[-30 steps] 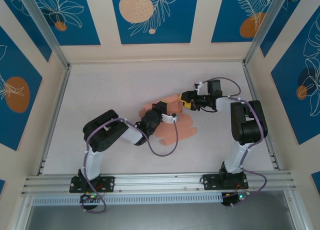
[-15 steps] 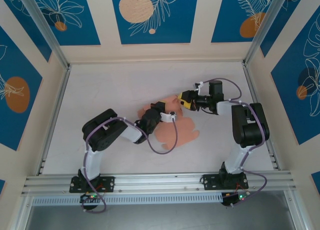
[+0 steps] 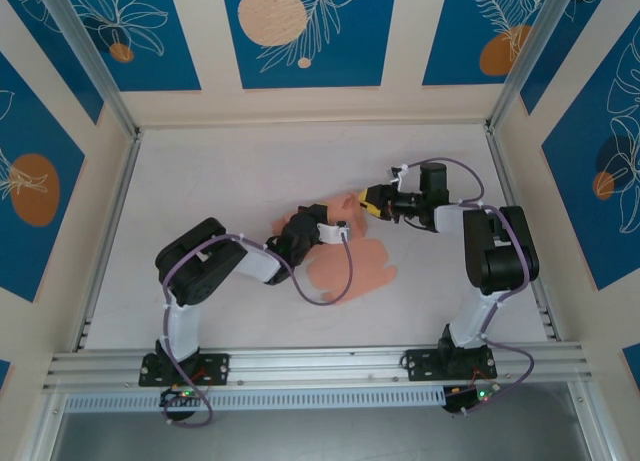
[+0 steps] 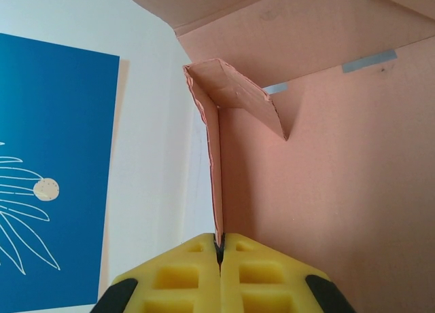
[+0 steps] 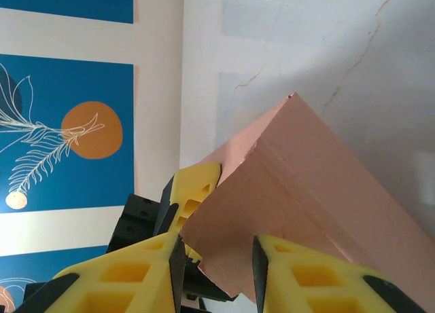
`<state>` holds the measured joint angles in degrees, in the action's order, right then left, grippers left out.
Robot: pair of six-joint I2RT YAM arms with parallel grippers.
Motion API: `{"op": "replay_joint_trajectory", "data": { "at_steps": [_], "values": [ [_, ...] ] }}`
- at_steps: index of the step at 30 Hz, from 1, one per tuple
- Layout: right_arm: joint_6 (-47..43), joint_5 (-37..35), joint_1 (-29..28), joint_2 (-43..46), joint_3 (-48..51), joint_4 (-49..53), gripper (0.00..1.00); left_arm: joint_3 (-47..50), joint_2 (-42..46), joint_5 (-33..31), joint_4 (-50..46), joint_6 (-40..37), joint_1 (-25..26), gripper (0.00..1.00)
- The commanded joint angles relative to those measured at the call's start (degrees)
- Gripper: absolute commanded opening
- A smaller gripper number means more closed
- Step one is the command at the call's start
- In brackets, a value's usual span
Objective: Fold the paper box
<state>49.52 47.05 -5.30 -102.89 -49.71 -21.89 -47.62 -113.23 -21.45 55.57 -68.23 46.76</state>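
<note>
- I see the paper box [image 3: 352, 266], salmon-pink card, near the middle of the tabletop [image 3: 200, 171]. Part of it lies flat and part is raised between my two arms.
- My left pincer [image 4: 219, 248] is pressed together on the thin edge of an upright flap (the card runs edge-on between its pads).
- My right pincer [image 5: 216, 259] is partly spread, with a corner of card in the gap. No firm pinch shows.
- I judge the card light, thin and easily creased. It is best held gently at flap edges, close to the fold lines.
</note>
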Motion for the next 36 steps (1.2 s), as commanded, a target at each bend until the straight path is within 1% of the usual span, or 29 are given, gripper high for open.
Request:
{"op": "replay_joint_trajectory", "data": {
  "at_steps": [1,5,8,11,14,16,18,20,23,25,26,29,31,36],
  "values": [
    [0.13,1.47,-0.43,-1.28,-0.33,1.35,0.34,1.02,0.99,-0.04,2.83,-0.86,-0.18,0.00],
    [-1.32,0.80,-0.41,0.18,-0.53,4.22,0.34,2.07,0.91,-0.75,8.83,-4.20,0.41,0.00],
    [-3.30,-0.57,-0.02,1.96,-0.69,7.67,0.34,3.00,0.69,-1.24,13.96,-9.59,1.73,0.00],
    [-6.14,-2.39,0.34,4.29,-1.06,12.21,0.35,3.32,-0.09,-1.67,17.64,-15.08,2.92,0.00],
    [-11.17,-5.12,0.45,7.99,-2.44,19.49,0.37,3.50,-0.99,-1.32,18.54,-18.21,3.59,0.00],
    [-16.51,-9.53,0.02,11.93,-4.37,27.20,0.39,3.24,-2.08,-1.36,19.40,-19.60,3.85,0.00],
    [-21.26,-15.39,-0.86,16.54,-6.04,34.21,0.45,2.83,-3.17,-0.86,19.79,-21.15,3.95,0.00],
    [-23.29,-20.75,-1.25,20.77,-7.20,39.25,0.50,2.37,-4.16,-0.39,19.87,-22.93,3.96,0.00],
    [-19.53,-27.17,-1.06,24.17,-9.47,46.50,0.51,1.51,-5.97,-0.33,21.08,-25.35,3.97,0.00],
    [-15.16,-28.20,-1.97,25.06,-9.91,49.07,0.50,1.22,-6.73,-0.27,21.55,-25.72,3.95,0.00],
    [-12.91,-28.24,-2.78,25.65,-9.23,48.68,0.49,1.13,-6.83,-0.21,21.51,-25.49,4.09,0.00],
    [-4.54,-28.93,-6.42,27.07,-5.53,43.83,0.50,0.95,-7.33,-0.67,21.69,-25.13,4.52,0.00],
    [0.50,-28.69,-8.64,26.45,-3.18,39.24,0.49,1.03,-7.54,-1.00,22.14,-25.23,4.81,0.00],
    [7.17,-29.46,-11.53,22.30,-0.69,31.06,0.49,1.81,-7.10,-1.36,22.47,-24.95,5.35,0.00]
  ]
}}
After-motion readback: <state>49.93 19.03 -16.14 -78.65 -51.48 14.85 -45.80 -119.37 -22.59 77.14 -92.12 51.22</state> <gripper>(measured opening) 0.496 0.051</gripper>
